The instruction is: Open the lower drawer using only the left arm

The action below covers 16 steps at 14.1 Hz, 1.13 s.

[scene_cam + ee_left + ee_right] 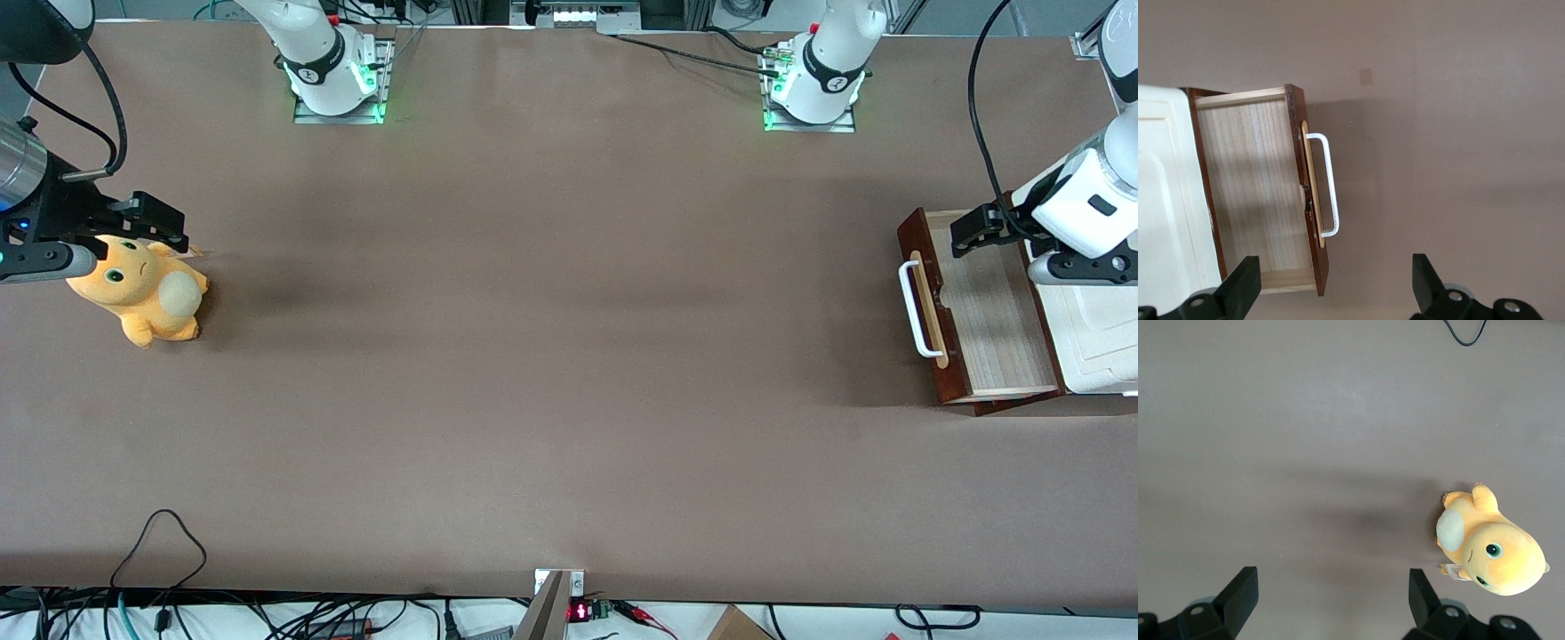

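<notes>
The lower drawer (987, 311) stood pulled out at the table's (551, 356) working-arm end; the tool (969, 233) hovered above it, fingers spread, holding nothing.

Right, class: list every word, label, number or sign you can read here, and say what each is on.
None can be read. 
The red display at the table edge is too small to read. 
The lower drawer, open, bears no text. 
The gripper, open above it, bears none.
</notes>
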Tool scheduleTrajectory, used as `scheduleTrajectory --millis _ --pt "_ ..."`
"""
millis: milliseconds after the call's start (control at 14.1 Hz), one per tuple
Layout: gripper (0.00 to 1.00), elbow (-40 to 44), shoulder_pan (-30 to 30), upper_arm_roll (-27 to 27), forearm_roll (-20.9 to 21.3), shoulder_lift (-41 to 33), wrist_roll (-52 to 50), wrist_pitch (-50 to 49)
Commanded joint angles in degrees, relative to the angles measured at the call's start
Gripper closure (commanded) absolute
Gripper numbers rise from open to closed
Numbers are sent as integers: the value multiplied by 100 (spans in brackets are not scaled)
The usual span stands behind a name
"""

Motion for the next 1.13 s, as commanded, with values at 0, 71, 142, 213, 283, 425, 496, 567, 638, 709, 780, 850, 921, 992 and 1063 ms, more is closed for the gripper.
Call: scheduleTrajectory --millis 0,71,142,213,283,425,496,567,638,709,780,850,921,992,1063 --pt "0 -17 -30 14 -122 -82 274 34" --pt "0 -8 -30 14 -148 -82 221 34" --pt "0 9 -39 14 -235 -82 204 34" --pt "0 27 -39 14 -314 -82 203 34" --pt "0 36 -39 5 -324 -91 203 25" --pt "0 27 -39 14 -490 -82 203 25" --pt "0 36 -39 14 -508 -82 186 25" --pt "0 36 -39 14 -509 -82 151 25" --pt "0 36 -39 14 -500 -82 142 25" --pt "0 36 -39 14 -465 -82 151 25" --pt "0 36 -39 14 -456 -82 159 25" --pt "0 45 -39 14 -456 -82 168 25" --pt "0 45 -39 14 -456 -82 177 25" --pt "0 36 -39 14 -447 -91 194 25" --pt "0 45 -39 14 -447 -91 186 8"
